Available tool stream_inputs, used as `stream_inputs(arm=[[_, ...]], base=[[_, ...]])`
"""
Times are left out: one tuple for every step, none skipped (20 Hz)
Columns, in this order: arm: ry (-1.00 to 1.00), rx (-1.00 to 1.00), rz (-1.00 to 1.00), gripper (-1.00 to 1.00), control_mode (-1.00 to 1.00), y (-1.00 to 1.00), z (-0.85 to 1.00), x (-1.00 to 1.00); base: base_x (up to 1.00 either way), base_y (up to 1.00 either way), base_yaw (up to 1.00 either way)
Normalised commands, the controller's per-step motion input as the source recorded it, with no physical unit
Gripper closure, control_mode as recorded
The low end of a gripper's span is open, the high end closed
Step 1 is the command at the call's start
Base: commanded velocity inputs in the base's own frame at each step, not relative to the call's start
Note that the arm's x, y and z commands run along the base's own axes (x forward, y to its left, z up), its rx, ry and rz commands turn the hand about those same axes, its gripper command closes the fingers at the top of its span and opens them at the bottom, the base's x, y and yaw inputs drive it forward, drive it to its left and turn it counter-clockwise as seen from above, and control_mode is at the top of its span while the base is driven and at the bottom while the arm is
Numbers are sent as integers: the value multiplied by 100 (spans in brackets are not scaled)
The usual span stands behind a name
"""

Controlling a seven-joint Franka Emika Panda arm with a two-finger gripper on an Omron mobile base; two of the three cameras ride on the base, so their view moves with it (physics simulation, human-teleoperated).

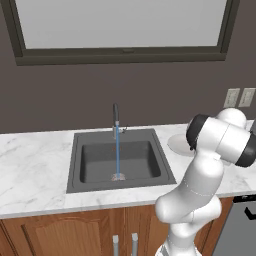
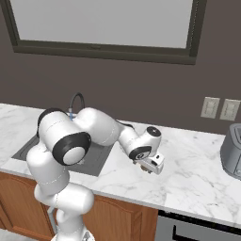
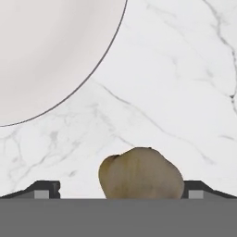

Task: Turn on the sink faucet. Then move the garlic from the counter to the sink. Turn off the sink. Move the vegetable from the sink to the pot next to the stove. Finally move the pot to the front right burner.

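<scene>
Gripper [image 3: 118,192] jaws stand wide apart, one dark tip at each lower corner of the hand view, and the garlic [image 3: 141,173] sits between them on the counter [image 3: 185,92], closer to the tip at 3 o'clock, which it seems to touch or nearly touch; a clear gap shows toward the tip at 9 o'clock. In the right base view the gripper [image 2: 151,164] hangs low over the marble, right of the sink [image 2: 96,160].

At 10 o'clock from the garlic in the hand view lies a pale round plate [image 3: 46,51], apart from it. White veined marble runs bare toward 12 and 2 o'clock.

Left base view: faucet [image 1: 116,120] runs a thin stream into the sink [image 1: 120,160], water landing by the drain. A window [image 1: 125,22] sits above on the dark wall, outlets [image 2: 219,108] to the right. A toaster [image 2: 231,150] stands at the counter's far right, well apart from the gripper, with open marble between.
</scene>
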Motion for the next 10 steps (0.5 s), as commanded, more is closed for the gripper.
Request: stream_inputs(arm=[[0,0,0,-100,-100,13,-20,0],[0,0,0,-100,-100,11,-20,0],[0,0,0,-100,-100,12,-23,0],[0,0,0,-100,-100,8,-24,1],[0,0,0,-100,-100,0,-22,2],[0,0,0,-100,-100,0,-21,4],[0,0,0,-100,-100,-4,-20,6],[0,0,0,-100,-100,-10,-19,5],[0,0,0,-100,-100,-17,-14,4],[0,0,0,-100,-100,-19,-12,5]], base=[[0,0,0],[0,0,0],[0,0,0],[0,0,0],[0,0,0],[0,0,0],[0,0,0],[0,0,0],[0,0,0],[0,0,0]])
